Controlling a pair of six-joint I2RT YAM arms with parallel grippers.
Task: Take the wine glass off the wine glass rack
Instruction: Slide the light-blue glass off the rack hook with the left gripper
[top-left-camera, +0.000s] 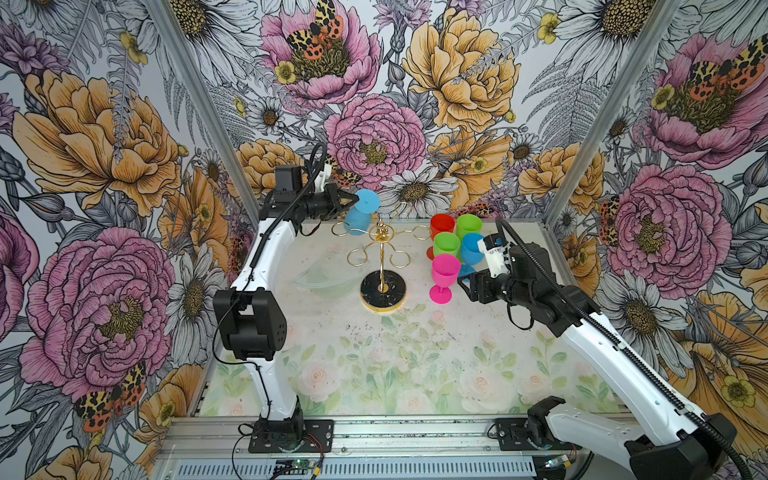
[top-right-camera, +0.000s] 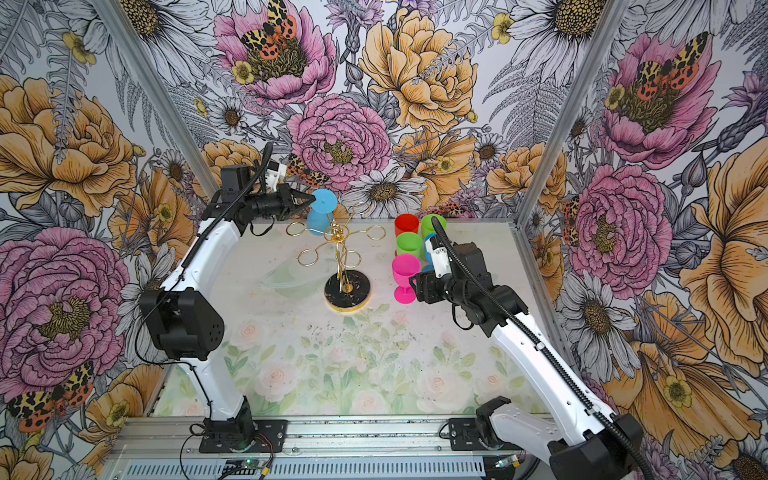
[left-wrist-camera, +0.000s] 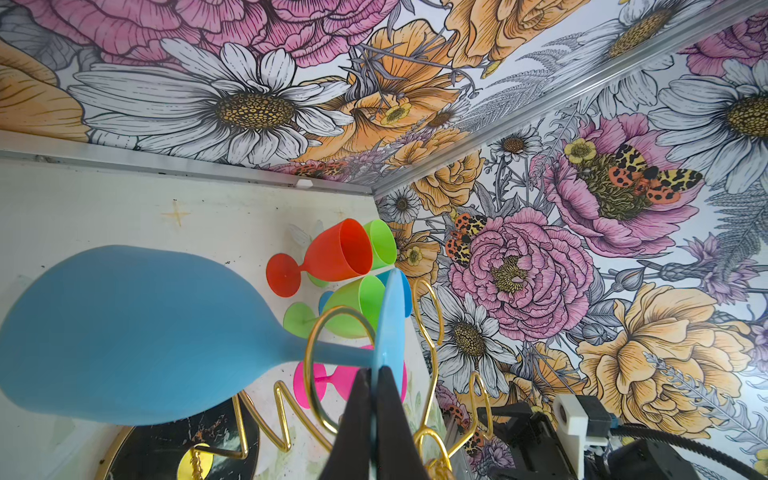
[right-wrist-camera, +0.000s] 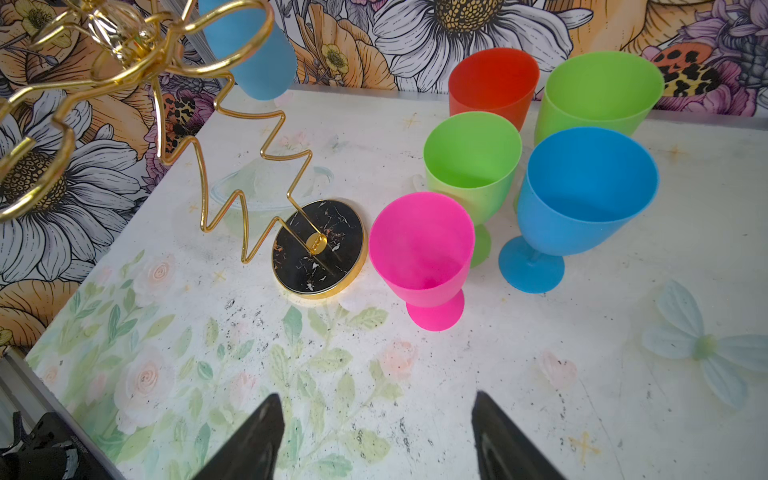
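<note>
- The left pincer (left-wrist-camera: 376, 372) was clamped on the foot rim of the blue wine glass (left-wrist-camera: 137, 332), hanging bowl-down in a loop of the wine glass rack (top-left-camera: 382, 235) near the desk's (top-left-camera: 374, 365) far edge.
- The right pincer (right-wrist-camera: 376, 409) hovered with jaws apart beside five upright glasses (top-left-camera: 444, 270) near the far right corner.

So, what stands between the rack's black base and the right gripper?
The pink wine glass, standing upright; both top views show it.
</note>
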